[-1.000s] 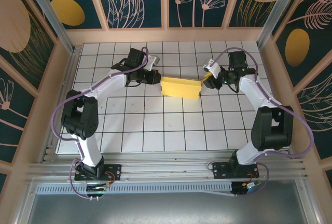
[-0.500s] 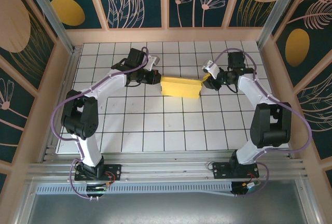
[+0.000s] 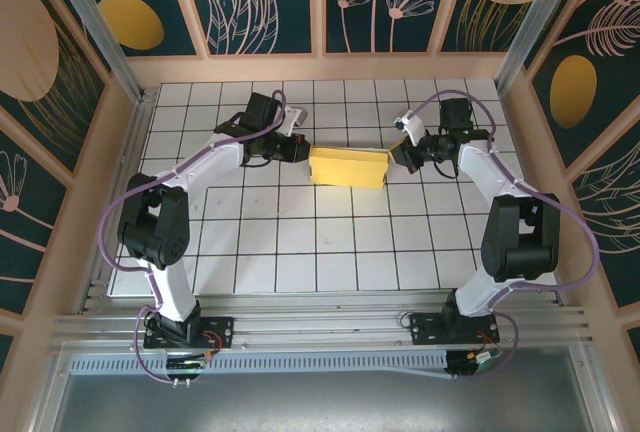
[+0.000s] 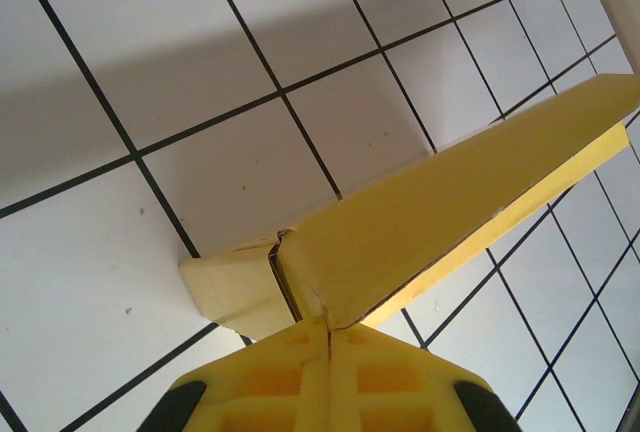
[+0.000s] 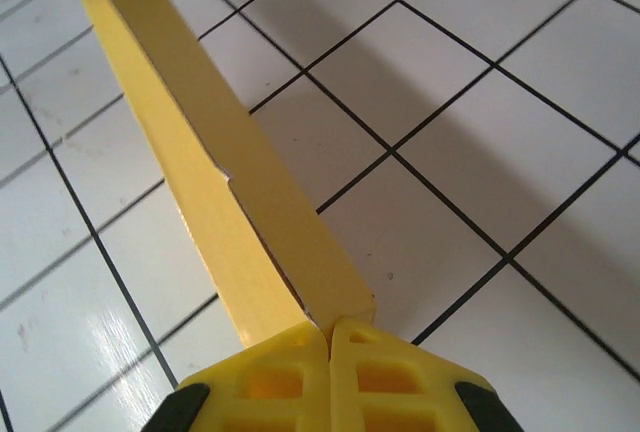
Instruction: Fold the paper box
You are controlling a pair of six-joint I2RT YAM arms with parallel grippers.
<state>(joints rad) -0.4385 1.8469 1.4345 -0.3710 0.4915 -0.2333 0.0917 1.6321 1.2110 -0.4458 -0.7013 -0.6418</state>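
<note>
Two grippers flank the paper box [image 3: 348,167], a long yellow shape held up above the tiled table [image 3: 300,252], a little toward 12 o'clock from the table's middle. The left gripper [image 3: 302,149] sits at the box's 9 o'clock end. In its wrist view, its yellow fingers [image 4: 270,382] are clenched on the box's corner, and a small flap [image 4: 232,287] sticks out just beside them. The right gripper [image 3: 398,152] is at the 3 o'clock end, its fingertips [image 5: 270,377] pressed together right against the box's narrow end. Whether any card is caught between them cannot be told.
</note>
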